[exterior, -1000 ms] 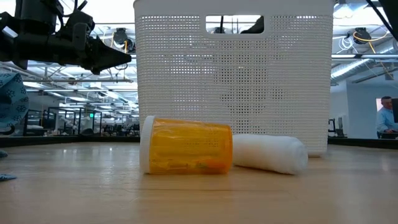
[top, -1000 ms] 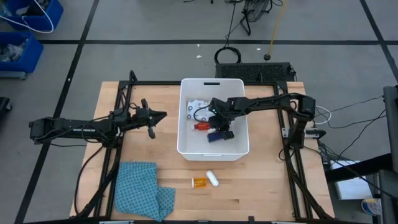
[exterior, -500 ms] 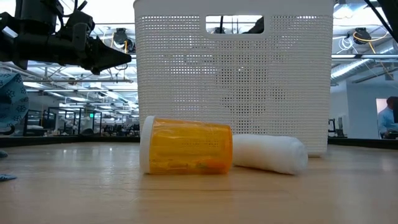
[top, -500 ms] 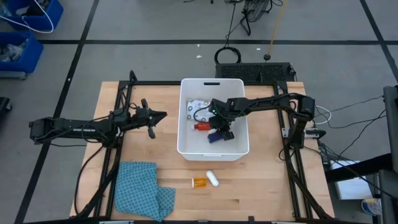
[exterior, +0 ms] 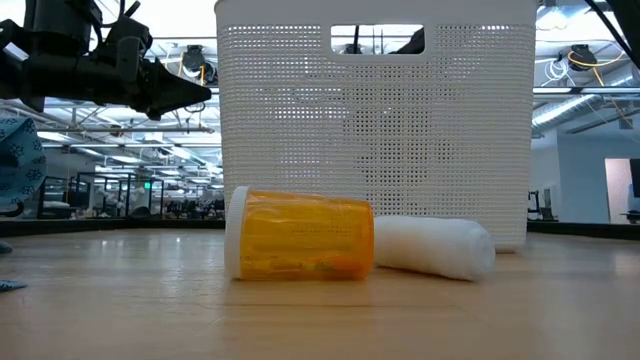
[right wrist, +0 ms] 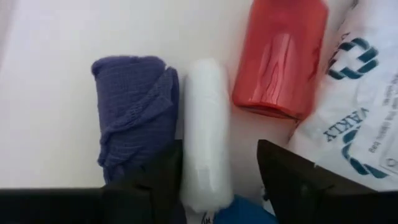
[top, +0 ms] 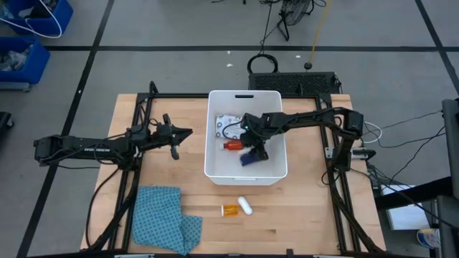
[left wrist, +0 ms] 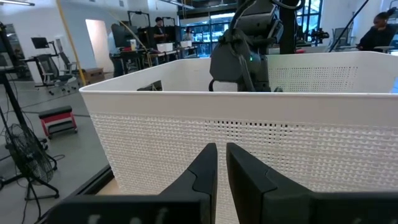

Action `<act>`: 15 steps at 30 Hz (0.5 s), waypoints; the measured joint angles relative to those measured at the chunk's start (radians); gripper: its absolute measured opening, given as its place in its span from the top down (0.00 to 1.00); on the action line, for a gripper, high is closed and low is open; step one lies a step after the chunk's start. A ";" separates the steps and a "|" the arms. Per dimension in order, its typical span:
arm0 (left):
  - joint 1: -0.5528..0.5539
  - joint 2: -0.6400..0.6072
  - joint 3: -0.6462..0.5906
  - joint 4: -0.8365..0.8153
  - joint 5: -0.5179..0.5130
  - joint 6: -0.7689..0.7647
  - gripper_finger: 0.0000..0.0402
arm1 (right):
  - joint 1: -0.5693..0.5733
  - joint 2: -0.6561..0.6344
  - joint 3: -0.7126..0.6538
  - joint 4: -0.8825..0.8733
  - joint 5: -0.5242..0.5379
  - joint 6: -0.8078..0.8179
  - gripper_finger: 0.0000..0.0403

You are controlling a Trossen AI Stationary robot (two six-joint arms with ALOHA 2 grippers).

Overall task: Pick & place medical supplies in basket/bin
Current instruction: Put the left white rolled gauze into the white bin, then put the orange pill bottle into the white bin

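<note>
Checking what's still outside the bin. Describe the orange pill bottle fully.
The orange pill bottle is see-through amber plastic with a white cap. It lies on its side on the wooden table, in front of the white bin and outside it. Its base end appears to touch a white roll lying beside it. Neither gripper is near it.

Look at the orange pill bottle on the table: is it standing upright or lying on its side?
Lying on its side. The orange pill bottle rests lengthwise on the table, its white cap facing sideways, beside a white roll.

Wooden table (top: 165,179) carries white tub (top: 245,174), blue patterned cloth (top: 161,215), orange pill bottle (top: 229,210) touching white roll (top: 245,206).
</note>
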 joint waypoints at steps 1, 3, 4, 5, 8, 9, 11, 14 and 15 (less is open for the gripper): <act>0.000 0.000 0.000 0.000 0.000 0.000 0.90 | 0.000 -0.004 0.000 0.004 -0.001 0.002 0.49; 0.000 0.000 0.000 0.000 0.000 0.000 0.90 | 0.001 -0.020 0.000 0.012 -0.003 0.002 0.48; 0.000 0.000 0.000 0.000 0.001 0.000 0.90 | 0.003 -0.029 0.000 0.016 -0.003 0.005 0.47; 0.000 0.000 0.000 -0.001 0.001 0.000 0.90 | 0.005 -0.040 0.000 0.021 -0.002 0.005 0.47; 0.000 0.000 0.000 -0.007 0.001 0.000 0.90 | 0.010 -0.077 0.000 0.022 -0.002 0.001 0.46; 0.000 0.000 0.000 -0.008 0.001 0.000 0.90 | 0.013 -0.093 0.000 0.025 0.008 0.000 0.46; 0.000 0.000 0.000 -0.008 0.001 0.000 0.90 | 0.021 -0.131 0.000 0.028 0.057 -0.002 0.47; 0.000 0.000 0.000 -0.008 0.001 0.000 0.90 | 0.030 -0.196 0.000 0.025 0.097 -0.002 0.49; 0.000 0.000 0.000 -0.008 0.001 0.000 0.90 | 0.032 -0.219 0.000 0.026 0.091 -0.002 0.51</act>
